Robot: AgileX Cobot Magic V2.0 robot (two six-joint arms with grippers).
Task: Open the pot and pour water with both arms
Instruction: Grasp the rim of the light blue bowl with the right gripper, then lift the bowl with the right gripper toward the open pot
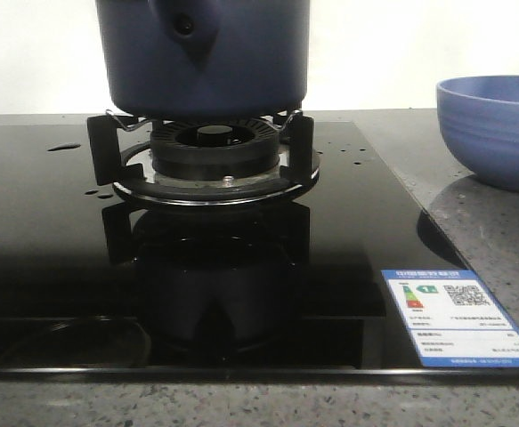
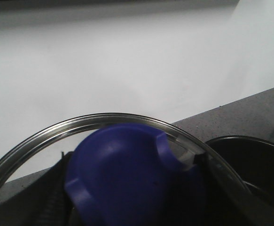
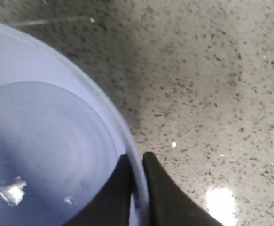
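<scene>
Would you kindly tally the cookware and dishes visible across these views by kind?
Pot: 1
Glass lid with blue knob: 1
Light blue bowl: 1
Total: 3

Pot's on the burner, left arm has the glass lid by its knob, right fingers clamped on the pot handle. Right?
Wrong on the right arm: the right wrist view shows its fingers pinching the blue bowl's rim, not the pot handle. The rest holds.

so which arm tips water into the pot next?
Right, probably. Its hand is clamped on the blue bowl's rim, water inside. The left hand holds the glass lid by its blue knob, clear of the open pot.
</scene>
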